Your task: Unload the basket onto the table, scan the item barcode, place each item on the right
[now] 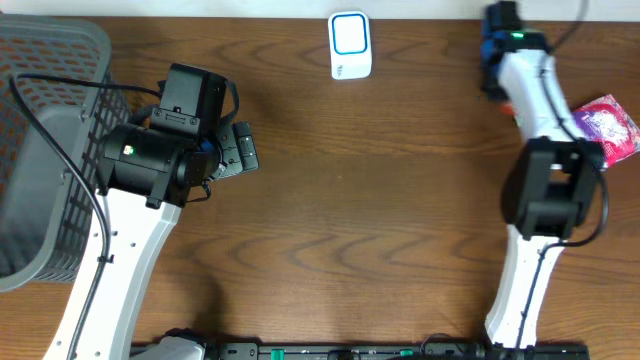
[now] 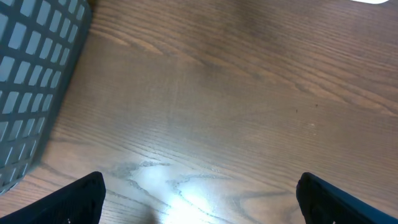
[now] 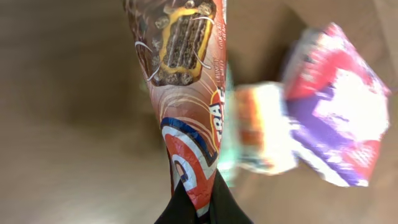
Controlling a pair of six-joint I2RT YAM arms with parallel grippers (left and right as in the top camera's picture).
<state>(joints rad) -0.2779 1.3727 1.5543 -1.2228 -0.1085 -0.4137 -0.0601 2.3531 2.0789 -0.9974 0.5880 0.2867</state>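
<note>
At the table's [image 1: 380, 200] right side, the right gripper [image 3: 198, 200] was clamped on one end of a brown snack bar [image 3: 186, 81], which stretched away from the shut fingers in the wrist view. Beyond it lay a purple packet [image 3: 336, 106] and an orange packet [image 3: 261, 127], both blurred. Overhead, the scanner [image 1: 350, 45] sat at the far edge, left of that arm. The left gripper [image 2: 202, 199] hung beside the basket [image 1: 40, 150] over bare wood, fingers wide apart, holding nothing.
</note>
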